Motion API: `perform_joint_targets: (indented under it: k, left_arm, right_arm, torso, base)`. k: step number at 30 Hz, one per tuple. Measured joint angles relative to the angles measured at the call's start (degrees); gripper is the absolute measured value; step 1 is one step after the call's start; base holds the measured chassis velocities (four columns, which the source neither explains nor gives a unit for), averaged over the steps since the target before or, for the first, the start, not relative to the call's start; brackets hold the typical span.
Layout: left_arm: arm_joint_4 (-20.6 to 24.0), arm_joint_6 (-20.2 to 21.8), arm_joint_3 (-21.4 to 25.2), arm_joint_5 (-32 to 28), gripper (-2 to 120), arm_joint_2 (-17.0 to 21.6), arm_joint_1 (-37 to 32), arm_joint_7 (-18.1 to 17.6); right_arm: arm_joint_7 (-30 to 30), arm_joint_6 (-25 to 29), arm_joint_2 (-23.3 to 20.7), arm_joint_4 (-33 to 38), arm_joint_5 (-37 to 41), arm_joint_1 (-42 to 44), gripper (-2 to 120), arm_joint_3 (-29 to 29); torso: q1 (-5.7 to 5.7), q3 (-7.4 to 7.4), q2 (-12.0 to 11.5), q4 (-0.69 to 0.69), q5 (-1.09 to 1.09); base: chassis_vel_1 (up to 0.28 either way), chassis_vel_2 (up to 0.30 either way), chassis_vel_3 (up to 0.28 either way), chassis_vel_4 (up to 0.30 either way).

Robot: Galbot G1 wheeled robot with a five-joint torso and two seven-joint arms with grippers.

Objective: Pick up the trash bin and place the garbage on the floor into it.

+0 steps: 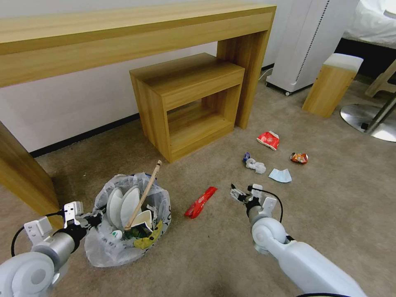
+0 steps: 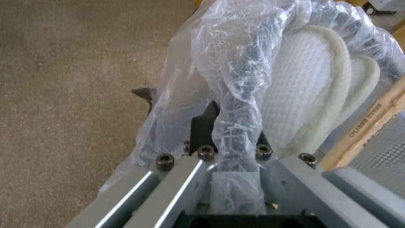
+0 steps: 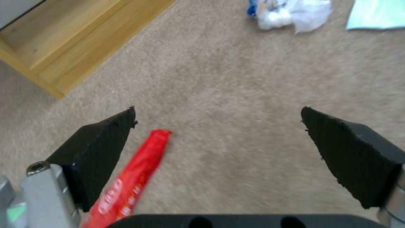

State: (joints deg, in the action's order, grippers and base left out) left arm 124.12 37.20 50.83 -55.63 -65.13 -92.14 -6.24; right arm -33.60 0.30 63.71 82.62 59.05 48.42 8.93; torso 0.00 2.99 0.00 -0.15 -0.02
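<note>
The trash bin (image 1: 123, 243), lined with a crinkly clear bag, stands on the beige floor (image 1: 214, 255) at the near left. It holds two white slippers (image 1: 123, 202), a wooden stick (image 1: 144, 194) and a paper cup. My left gripper (image 1: 91, 218) is shut on its bag-covered rim (image 2: 236, 95). My right gripper (image 1: 237, 193) hangs open just above the carpet, a little to the right of a long red wrapper (image 1: 201, 202) (image 3: 135, 183). Farther out lie a crumpled tissue (image 1: 255, 166), a blue mask (image 1: 280, 175), a red wrapper (image 1: 268, 139) and a crushed orange-red can (image 1: 299, 157).
A low wooden cabinet (image 1: 189, 103) stands under a long wooden desk (image 1: 123, 37) along the wall. A white appliance (image 1: 305, 45), a wooden stool (image 1: 332, 84) and a chair's metal base (image 1: 371, 119) stand at the far right. Open carpet lies around the litter.
</note>
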Motion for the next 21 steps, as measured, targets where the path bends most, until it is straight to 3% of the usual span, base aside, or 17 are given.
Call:
perform_joint_targets:
  k: [3, 8, 21]
  left_arm:
    - [0.29, -0.18, -0.07, 0.46, 1, -0.42, -0.26, 0.42]
    - [0.48, -0.48, -0.11, 1.06, 1, -1.12, -0.5, 0.81]
    - [1.05, -0.91, -0.47, 2.18, 1, -2.43, -1.05, 1.76]
  right_arm:
    - [0.1, -0.44, 5.35, -4.05, -0.1, -2.64, 100, 0.27]
    - [0.11, -0.89, 10.38, -9.32, -1.02, -4.64, 100, 0.85]
    - [2.53, 1.43, 19.27, -27.76, -6.83, -8.74, 96, 0.96]
  torso:
    - [0.0, 0.0, 0.0, 0.03, 0.03]
    - [0.0, 0.0, 0.01, 0.02, 0.0]
    - [0.0, 0.0, 0.0, 0.0, 0.01]
  base:
    - [0.0, 0.0, 0.0, 0.0]
    - [0.0, 0.0, 0.0, 0.0]
    - [0.0, 0.0, 0.0, 0.0]
